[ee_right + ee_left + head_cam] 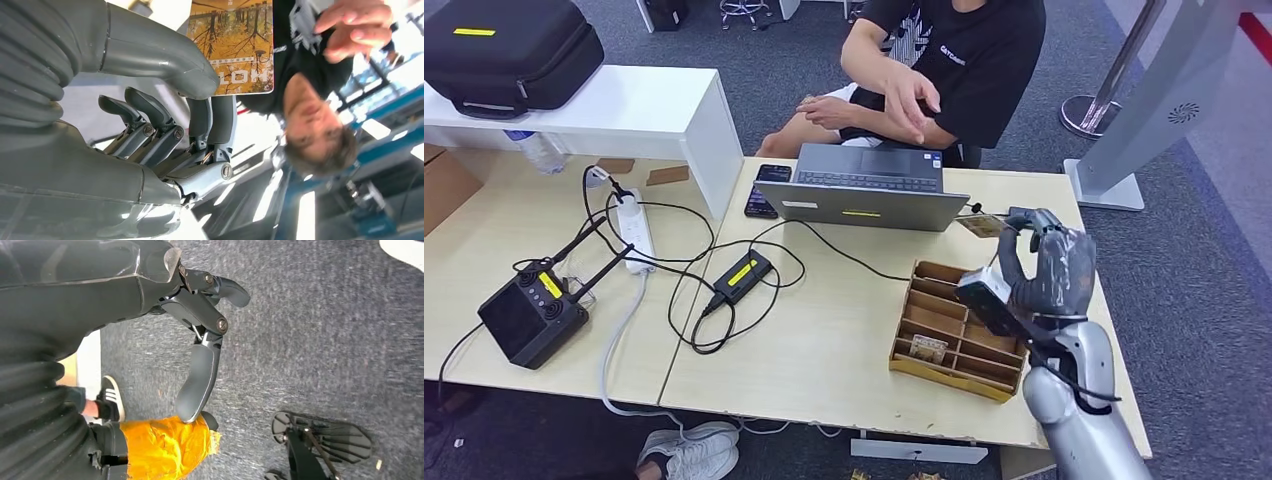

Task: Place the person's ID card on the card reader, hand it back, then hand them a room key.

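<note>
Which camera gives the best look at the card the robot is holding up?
The right wrist view: the card is close, its yellow-brown picture plain, pinched by the right hand. The head view shows the card small and edge-on at the fingers. The left wrist view looks at carpet.

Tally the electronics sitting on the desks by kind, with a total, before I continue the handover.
Laptop: 1
Phone: 1
Power strip: 1
Black power adapter with yellow label: 1
Black antenna unit with screen: 1
Card reader: 1
Total: 6
Not counted: the card that the right hand holds up.
</note>
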You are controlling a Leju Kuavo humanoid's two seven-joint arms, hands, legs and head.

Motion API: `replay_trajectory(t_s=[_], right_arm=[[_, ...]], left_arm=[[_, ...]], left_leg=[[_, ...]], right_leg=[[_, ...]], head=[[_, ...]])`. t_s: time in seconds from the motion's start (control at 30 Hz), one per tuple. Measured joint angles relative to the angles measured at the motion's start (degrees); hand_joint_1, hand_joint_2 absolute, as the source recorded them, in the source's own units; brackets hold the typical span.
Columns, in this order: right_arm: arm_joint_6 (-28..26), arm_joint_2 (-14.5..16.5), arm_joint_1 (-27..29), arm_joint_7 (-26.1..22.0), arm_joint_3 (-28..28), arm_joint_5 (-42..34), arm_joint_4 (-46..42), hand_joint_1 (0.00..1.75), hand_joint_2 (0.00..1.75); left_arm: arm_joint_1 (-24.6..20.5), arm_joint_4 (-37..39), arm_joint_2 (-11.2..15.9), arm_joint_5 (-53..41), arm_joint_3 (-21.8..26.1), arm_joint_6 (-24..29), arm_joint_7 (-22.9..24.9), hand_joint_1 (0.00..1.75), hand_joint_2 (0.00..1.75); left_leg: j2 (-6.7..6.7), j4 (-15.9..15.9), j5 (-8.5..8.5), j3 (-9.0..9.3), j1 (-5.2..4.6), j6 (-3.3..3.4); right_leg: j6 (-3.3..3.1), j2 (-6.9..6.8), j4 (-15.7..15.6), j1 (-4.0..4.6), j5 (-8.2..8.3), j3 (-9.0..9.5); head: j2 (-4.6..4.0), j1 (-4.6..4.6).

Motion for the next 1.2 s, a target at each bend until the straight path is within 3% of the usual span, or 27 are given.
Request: replay_trajectory(t_s=[0.2,0.53,0.67,0.93,1.0,1.13,1.2], right_arm=[[1.3,-0.4,-12.9,0.3,6.3,-3.2,14.6,1.75,1.75],[1.1,-0.4,-16.8,0.2,10.0,-4.1,20.6,1.72,1.75],[1.0,-0.4,-16.9,0.0,11.1,-5.1,21.0,0.01,1.75],[1.3,-0.4,-16.8,-0.6,11.5,-7.2,20.9,0.0,1.75],[3.5,-0.4,-16.3,-2.1,11.9,-12.9,20.0,0.0,1.75],[12.1,-0.3,-11.9,-8.1,11.3,-34.5,13.3,0.0,1.75],[14.7,-0.4,-9.9,-9.6,10.5,-40.6,10.6,0.0,1.75]], left_arm=[[-0.1,0.0,0.1,-0.8,-1.2,-0.7,-0.3,0.0,1.75],[-0.1,0.0,0.1,-0.9,-1.9,-0.9,-0.3,0.0,1.75],[-0.1,0.0,0.1,-0.8,-1.9,-0.9,-0.3,0.0,1.75],[-0.1,0.0,0.1,-0.6,-1.9,-0.9,-0.3,0.0,1.75],[0.0,0.0,0.2,-0.2,-1.8,-0.9,-0.3,0.0,1.75],[0.2,0.0,0.4,1.2,-1.8,-0.5,-0.4,0.0,1.75],[0.3,0.0,0.4,1.6,-1.8,-0.3,-0.4,0.0,1.75]], left_leg=[[-0.14,0.0,0.1,-0.02,0.03,-0.02],[-0.18,0.0,0.08,-0.11,0.02,-0.03],[-0.17,0.0,0.08,-0.11,0.02,-0.03],[-0.18,0.0,0.08,-0.11,0.02,-0.03],[-0.18,0.0,0.08,-0.11,0.02,-0.03],[-0.18,0.0,0.07,-0.11,0.02,-0.02],[-0.18,0.0,0.06,-0.12,0.02,-0.02]], right_leg=[[0.0,-0.09,0.0,0.01,0.03,-0.03],[0.0,-0.15,0.0,0.01,0.0,-0.08],[0.0,-0.15,0.0,0.01,0.0,-0.08],[0.0,-0.15,0.0,0.01,0.0,-0.08],[0.0,-0.15,0.0,0.01,0.0,-0.08],[-0.01,-0.15,0.0,0.01,-0.02,-0.11],[0.0,-0.15,0.0,0.01,-0.03,-0.11]], head=[[0.0,0.0],[0.0,0.01],[0.0,0.0],[0.0,0.0],[0.0,0.0],[0.0,0.01],[0.0,0.01]])
